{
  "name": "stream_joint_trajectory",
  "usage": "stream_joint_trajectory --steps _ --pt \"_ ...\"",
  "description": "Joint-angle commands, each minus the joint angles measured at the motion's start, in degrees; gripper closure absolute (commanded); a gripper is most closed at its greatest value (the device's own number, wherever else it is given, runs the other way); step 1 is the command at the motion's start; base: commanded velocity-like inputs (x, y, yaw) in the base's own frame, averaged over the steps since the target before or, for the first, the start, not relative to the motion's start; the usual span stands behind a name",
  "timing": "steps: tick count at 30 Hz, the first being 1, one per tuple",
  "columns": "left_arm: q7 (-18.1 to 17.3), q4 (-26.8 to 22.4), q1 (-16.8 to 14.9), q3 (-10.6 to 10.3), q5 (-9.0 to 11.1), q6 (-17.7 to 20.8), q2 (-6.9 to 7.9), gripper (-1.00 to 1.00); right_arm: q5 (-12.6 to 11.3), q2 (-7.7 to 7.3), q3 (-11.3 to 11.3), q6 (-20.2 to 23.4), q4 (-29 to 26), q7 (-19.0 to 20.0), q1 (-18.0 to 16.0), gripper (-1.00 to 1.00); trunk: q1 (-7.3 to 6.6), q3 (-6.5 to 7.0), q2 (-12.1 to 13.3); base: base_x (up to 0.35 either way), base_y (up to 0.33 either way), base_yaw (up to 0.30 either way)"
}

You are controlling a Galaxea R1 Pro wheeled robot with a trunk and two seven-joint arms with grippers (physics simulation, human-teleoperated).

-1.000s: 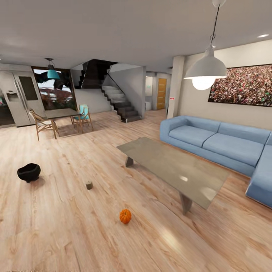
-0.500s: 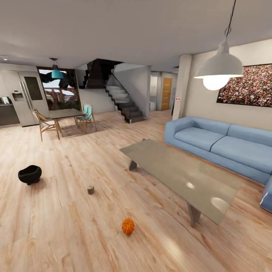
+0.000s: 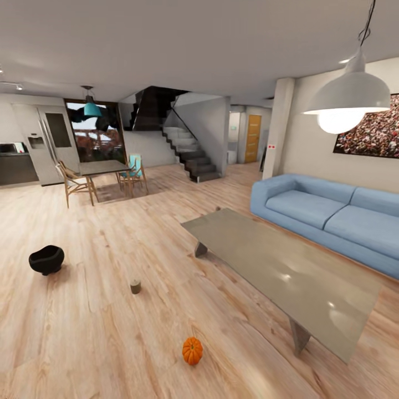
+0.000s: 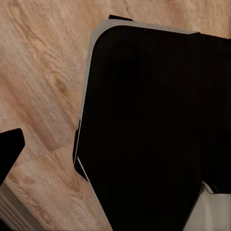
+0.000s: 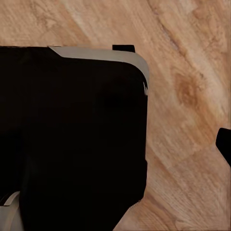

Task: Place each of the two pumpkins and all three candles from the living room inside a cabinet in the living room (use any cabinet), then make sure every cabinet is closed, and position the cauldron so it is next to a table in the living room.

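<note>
Wide look across the living room from the head view, and the coffee table (image 3: 288, 271) takes the right half of the frame: long, low, glassy grey top on short legs. It is the heavy fixture here, and the robot only needs to set things beside it.

Far over at the left edge, well apart from the table, sits the cauldron (image 3: 46, 259) on the plank floor (image 3: 100, 343). It looks rigid and rounded, probably the weightiest of the loose pieces. My guess is the wide rim is the place to pinch, since the bulging sides would slide out of a grip.

Lower centre of the frame, the orange pumpkin (image 3: 192, 351) lies on the floor in front of the table's near end. Ribbed, hard and round, it will likely roll if nudged, so grasp across the belly rather than by the stem.

Smallest of all is one squat candle (image 3: 135, 286), between cauldron and pumpkin at mid-left. It is light and waxy and may be slippery; grip its flat sides squarely.

The wrist views add what the head view lacks: dark robot bodywork (image 4: 154, 130) over floorboards close beneath both arms. A dark sliver at each frame's edge may be a fingertip, but I cannot tell whether either gripper is spread or closed.
</note>
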Motion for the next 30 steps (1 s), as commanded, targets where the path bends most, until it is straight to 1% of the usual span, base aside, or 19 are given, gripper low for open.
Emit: stream_joint_trajectory --steps 1,6,12,15,18,28,30 --pt "-0.1 0.0 0.0 0.1 0.3 -0.1 0.0 -1.0 0.0 0.0 0.0 0.0 0.0 -0.1 0.0 -1.0 0.03 -0.02 0.0 0.28 0.0 0.247" --pt "-0.1 -0.1 0.0 0.1 0.3 -0.1 0.0 -1.0 0.1 0.02 0.2 0.2 0.1 -0.1 0.0 -1.0 0.03 0.11 0.0 0.205 0.0 0.265" --pt "-0.1 -0.2 0.0 0.1 0.3 -0.1 -0.01 -1.0 0.2 0.01 0.2 0.3 0.2 -0.1 0.0 -1.0 0.03 0.17 0.0 0.056 0.0 0.28" --pt "-0.1 -0.3 0.0 0.1 0.3 -0.1 -0.05 -1.0 1.0 0.03 0.4 0.3 0.2 -0.1 0.0 -1.0 0.03 0.17 0.0 0.014 0.0 0.284" --pt "0.0 -0.4 0.0 0.1 0.3 -0.1 -0.1 -1.0 3.2 -0.05 0.7 0.3 0.1 -0.1 0.0 -1.0 0.03 0.18 0.0 0.004 0.0 0.287" --pt "0.3 -1.5 -0.1 0.1 0.4 0.3 -0.19 -1.0 4.6 -0.08 0.7 0.4 -0.4 -0.2 -0.1 -1.0 0.03 0.18 0.0 0.0 0.0 0.291" --pt "0.3 -1.7 -0.1 0.1 0.9 0.6 -0.18 -1.0 5.3 0.18 0.8 0.4 -1.2 -0.2 -0.5 -1.0 0.03 0.18 0.0 0.0 0.0 0.291"
